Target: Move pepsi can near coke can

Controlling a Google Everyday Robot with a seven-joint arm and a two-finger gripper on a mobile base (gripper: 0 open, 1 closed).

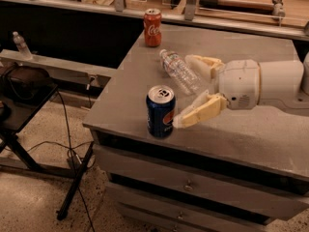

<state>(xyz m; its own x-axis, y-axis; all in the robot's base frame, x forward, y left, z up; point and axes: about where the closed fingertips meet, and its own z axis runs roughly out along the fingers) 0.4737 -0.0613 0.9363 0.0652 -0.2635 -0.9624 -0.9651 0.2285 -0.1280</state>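
The pepsi can point(161, 111) is dark blue with a silver top and stands upright near the front left edge of the grey cabinet top point(260, 139). The coke can point(152, 27) is red and stands upright at the far left corner of the same top. My gripper point(186, 92) reaches in from the right, open, with cream fingers point(199, 112) spread wide. The near fingertip is just right of the pepsi can. The far finger lies over a clear plastic bottle point(179, 71). Nothing is held.
The clear plastic bottle lies on its side between the two cans. The cabinet has drawers point(193, 187) below its front edge. A dark stand point(24, 93) with cables is at the left on the floor. A ledge point(58, 66) with a small bottle point(20, 43) runs behind it.
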